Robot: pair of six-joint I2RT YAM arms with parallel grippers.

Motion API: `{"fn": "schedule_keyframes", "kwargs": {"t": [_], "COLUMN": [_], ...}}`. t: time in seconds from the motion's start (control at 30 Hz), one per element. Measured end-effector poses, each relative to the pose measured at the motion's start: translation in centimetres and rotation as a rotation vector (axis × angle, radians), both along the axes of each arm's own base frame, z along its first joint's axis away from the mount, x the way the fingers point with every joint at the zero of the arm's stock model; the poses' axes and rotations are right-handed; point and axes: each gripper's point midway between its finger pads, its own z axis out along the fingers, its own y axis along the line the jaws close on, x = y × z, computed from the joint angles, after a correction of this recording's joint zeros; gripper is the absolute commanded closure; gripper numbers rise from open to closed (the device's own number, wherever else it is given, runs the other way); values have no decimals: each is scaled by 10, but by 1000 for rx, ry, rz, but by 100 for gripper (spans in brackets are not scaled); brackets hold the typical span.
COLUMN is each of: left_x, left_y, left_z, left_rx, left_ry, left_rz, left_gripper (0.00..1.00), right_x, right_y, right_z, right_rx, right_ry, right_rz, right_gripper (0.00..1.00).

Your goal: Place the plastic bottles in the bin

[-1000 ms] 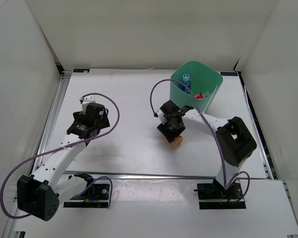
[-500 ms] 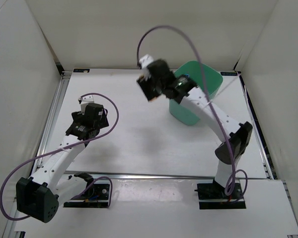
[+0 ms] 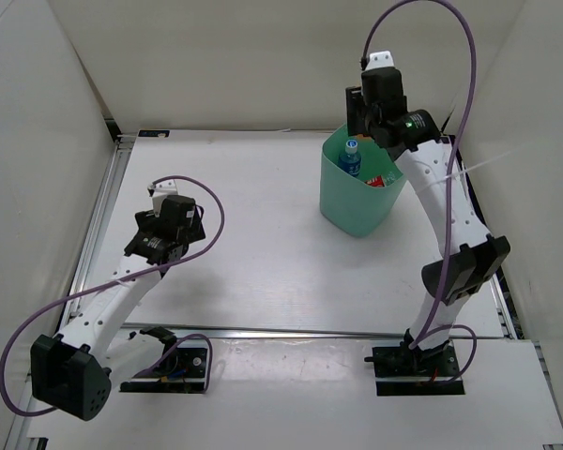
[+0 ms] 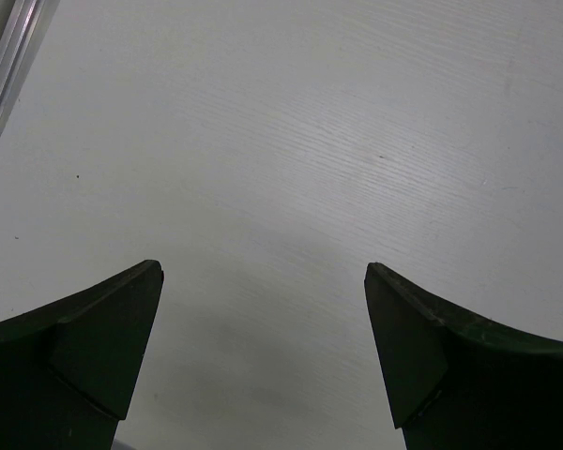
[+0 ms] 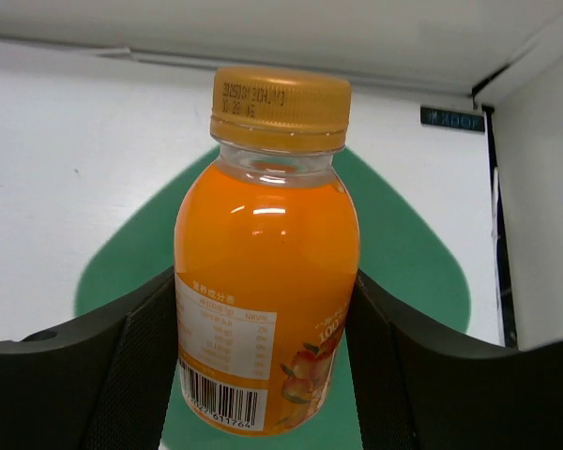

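Observation:
My right gripper (image 5: 263,314) is shut on the orange-bodied bottle (image 5: 267,272), which has an orange cap and stands upright between the fingers. In the right wrist view the mint-green bin (image 5: 408,258) lies directly below the bottle. In the top view the right gripper (image 3: 375,112) is raised above the back rim of the bin (image 3: 357,202). Inside the bin lie the blue-label bottle (image 3: 350,159) and the red-label bottle (image 3: 383,180). The dark-label bottle with the black cap is not in view. My left gripper (image 4: 263,281) is open and empty well above the table, at the left (image 3: 164,230).
White walls close in the table on the left, back and right. A metal rail (image 3: 101,220) runs along the table's left edge. The right arm's purple cable (image 3: 450,56) loops high above the bin.
My right arm lifted the orange bottle from the table's middle, swung it up and right, and now holds it over the bin. The left arm has barely moved.

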Motion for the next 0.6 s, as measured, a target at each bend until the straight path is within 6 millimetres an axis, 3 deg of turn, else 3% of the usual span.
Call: {"fn": "schedule_keyframes", "kwargs": {"t": [0.07, 0.1, 0.13, 0.17, 0.4, 0.6], "left_x": [0, 0, 0, 0, 1, 0], "left_y": [0, 0, 0, 0, 0, 2], "left_z": [-1, -1, -1, -1, -3, -3], "left_rx": [1, 1, 2, 2, 8, 18], "left_ry": [2, 3, 4, 4, 12, 13], "left_rz": [0, 0, 1, 1, 1, 2], "left_gripper": [0, 0, 0, 0, 0, 0], "right_x": [1, 0, -1, -1, -13, -44], "right_y": [-8, -11, -14, -16, -23, -53], "right_z": [-17, -25, -29, -33, -21, -18], "right_rx": [3, 3, 5, 10, 104, 309], "right_ry": [41, 63, 76, 86, 63, 90], "right_rz": [-31, -42, -54, -64, -132, -229], "right_gripper": [56, 35, 22, 2, 0, 0]}}
